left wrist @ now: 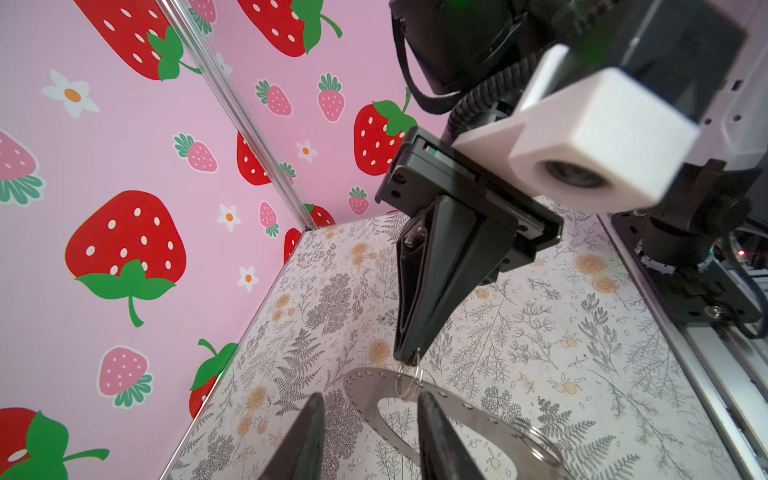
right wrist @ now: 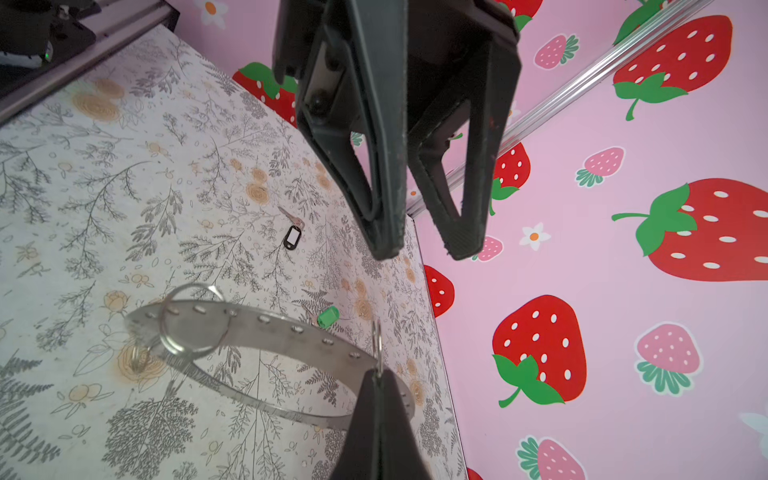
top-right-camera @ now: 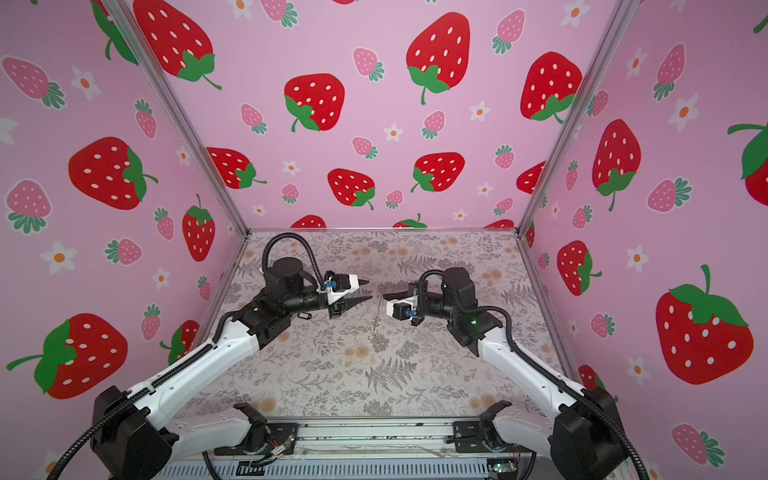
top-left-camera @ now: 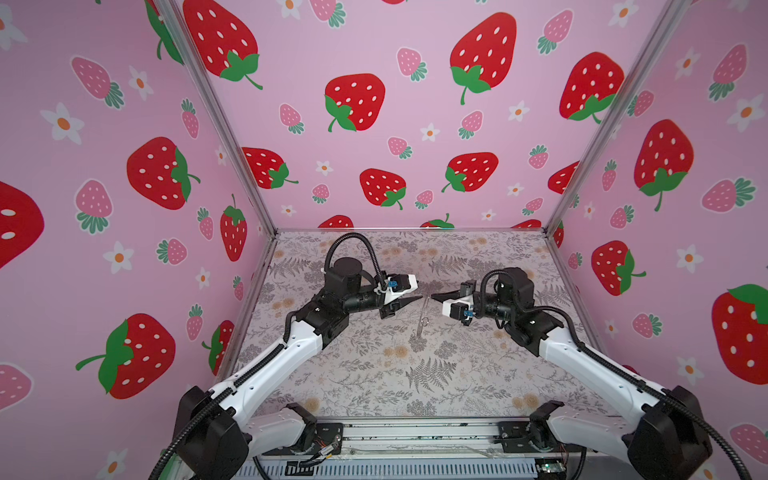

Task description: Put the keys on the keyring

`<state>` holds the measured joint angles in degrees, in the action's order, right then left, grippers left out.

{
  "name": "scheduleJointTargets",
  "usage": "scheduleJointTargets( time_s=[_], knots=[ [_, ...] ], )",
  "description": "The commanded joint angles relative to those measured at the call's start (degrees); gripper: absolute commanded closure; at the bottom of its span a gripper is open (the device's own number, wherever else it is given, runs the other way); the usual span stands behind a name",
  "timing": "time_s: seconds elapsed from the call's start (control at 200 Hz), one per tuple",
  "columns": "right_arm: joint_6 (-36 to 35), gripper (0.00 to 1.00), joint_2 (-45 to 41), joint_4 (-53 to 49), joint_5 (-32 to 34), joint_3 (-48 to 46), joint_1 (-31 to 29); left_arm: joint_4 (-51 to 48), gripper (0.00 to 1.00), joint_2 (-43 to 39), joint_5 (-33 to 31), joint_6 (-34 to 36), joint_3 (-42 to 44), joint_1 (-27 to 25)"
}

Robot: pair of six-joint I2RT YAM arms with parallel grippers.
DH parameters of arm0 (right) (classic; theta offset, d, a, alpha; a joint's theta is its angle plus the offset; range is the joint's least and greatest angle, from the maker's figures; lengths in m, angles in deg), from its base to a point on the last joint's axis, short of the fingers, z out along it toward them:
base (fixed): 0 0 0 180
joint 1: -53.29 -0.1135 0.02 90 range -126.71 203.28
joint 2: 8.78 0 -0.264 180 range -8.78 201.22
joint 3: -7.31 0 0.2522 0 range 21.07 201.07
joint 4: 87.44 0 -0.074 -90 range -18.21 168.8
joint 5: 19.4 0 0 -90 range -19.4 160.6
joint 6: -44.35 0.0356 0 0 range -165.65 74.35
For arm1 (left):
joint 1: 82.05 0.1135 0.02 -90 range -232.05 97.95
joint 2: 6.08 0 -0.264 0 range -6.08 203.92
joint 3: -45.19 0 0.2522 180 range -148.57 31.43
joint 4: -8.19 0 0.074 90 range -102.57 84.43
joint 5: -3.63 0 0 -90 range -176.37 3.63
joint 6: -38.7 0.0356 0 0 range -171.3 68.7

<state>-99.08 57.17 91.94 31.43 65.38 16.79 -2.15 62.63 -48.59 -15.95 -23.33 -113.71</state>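
The keyring [right wrist: 266,328], a flat grey metal ring with small edge holes, hangs edge-on in both top views [top-left-camera: 423,316] [top-right-camera: 376,316]. My right gripper [right wrist: 380,374] [top-left-camera: 432,296] is shut on one of its small wire loops [left wrist: 409,380]. A larger split ring [right wrist: 193,322] sits on the far rim. My left gripper [left wrist: 372,399] [top-right-camera: 369,290] faces it, open, with the ring's rim [left wrist: 478,420] beyond its fingertips and nothing held. Two keys lie on the table: a black-rimmed tag [right wrist: 292,237] [top-right-camera: 304,316] under my left arm, and a green tag [right wrist: 328,318].
The floral table [top-left-camera: 415,374] is boxed in by strawberry-print walls [top-left-camera: 374,104] on three sides with metal corner posts. An aluminium rail [top-left-camera: 415,432] with both arm bases runs along the front edge.
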Motion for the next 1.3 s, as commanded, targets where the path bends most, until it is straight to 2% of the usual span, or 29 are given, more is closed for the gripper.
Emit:
scheduleJointTargets(
  time_s=[0.0,0.37,0.52,0.625,0.78,0.85,0.915,1.076,1.181,1.296],
  knots=[
    [-7.1,1.00,-1.7,4.0,5.1,-1.5,-1.3,-3.2,0.61,-0.8,-1.3,3.5,0.4,0.1],
    [-9.0,1.00,-2.5,7.3,8.5,-3.7,-2.6,-5.0,0.62,-1.1,-2.2,4.3,0.7,-0.1],
    [-6.9,1.00,-2.3,7.1,9.2,-3.5,-2.7,-5.7,0.63,-0.8,-4.6,3.2,0.4,-0.2],
    [-3.1,1.00,-1.7,5.5,8.9,-2.5,-2.6,-8.5,0.63,-0.5,-9.3,-1.7,-0.9,0.8],
    [4.8,1.00,-0.6,2.1,5.7,-0.6,-2.4,-13.1,0.63,-0.8,-18.7,-13.1,-2.0,2.8],
    [8.7,1.00,0.5,2.0,4.2,-0.4,-2.3,-16.0,0.63,-0.4,-21.2,-16.8,-1.7,4.7],
    [9.5,1.00,1.4,0.3,3.0,0.5,-2.3,-18.3,0.63,0.4,-23.5,-21.7,-2.0,7.0],
    [11.2,1.00,0.5,0.4,2.5,0.2,-2.3,-26.0,0.66,5.8,-23.2,-35.9,-5.8,14.6],
    [11.8,1.00,-0.6,-0.2,3.3,-0.5,-2.2,-33.0,0.69,11.9,-20.4,-39.1,-10.6,17.8],
    [11.6,1.00,-1.1,-1.5,3.1,-1.1,-2.2,-36.8,0.72,19.4,-18.0,-39.2,-15.0,18.1]
  ],
)
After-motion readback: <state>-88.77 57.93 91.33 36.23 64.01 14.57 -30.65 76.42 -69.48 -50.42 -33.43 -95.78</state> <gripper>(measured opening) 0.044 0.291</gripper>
